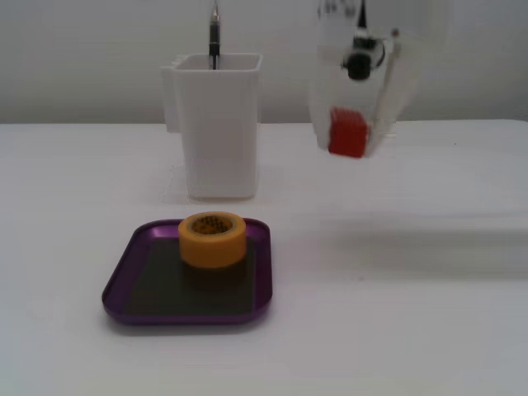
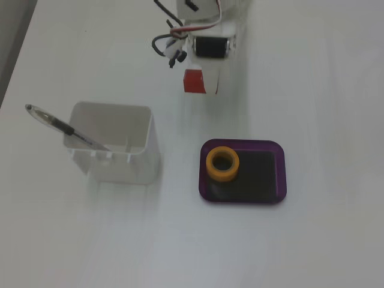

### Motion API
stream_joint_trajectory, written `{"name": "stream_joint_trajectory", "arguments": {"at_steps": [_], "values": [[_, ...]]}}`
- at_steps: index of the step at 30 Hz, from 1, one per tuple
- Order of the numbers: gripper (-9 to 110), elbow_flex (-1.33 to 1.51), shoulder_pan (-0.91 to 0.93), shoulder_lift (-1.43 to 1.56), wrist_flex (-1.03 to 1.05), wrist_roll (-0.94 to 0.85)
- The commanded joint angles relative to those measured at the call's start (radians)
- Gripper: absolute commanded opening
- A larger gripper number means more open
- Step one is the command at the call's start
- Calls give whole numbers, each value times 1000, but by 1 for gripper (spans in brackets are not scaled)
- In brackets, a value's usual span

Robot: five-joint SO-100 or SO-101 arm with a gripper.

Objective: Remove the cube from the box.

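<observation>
The red cube [image 1: 347, 134] is held between the white fingers of my gripper [image 1: 350, 139], up in the air to the right of the white container and clear of the table. From above the cube [image 2: 193, 81] and gripper [image 2: 198, 82] sit beyond the tray's far left corner. The purple box [image 1: 124, 285] lies on the table in front, with a yellow tape roll [image 1: 213, 239] standing on its dark bottom. From above the box [image 2: 282, 174] holds the roll [image 2: 223, 164] at its left side. No cube is in the box.
A tall white rectangular container [image 1: 217, 124] stands behind the box, with a pen [image 1: 214, 37] in it. It also shows in the view from above [image 2: 114, 144], left of the box, with the pen [image 2: 60, 126] leaning out.
</observation>
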Motion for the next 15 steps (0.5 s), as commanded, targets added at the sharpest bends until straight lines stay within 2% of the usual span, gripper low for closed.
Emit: {"name": "stream_joint_trajectory", "arguments": {"at_steps": [1, 15], "values": [[-1, 178, -3, 80, -138, -6], [-1, 318, -3, -3, -288, -6]]}}
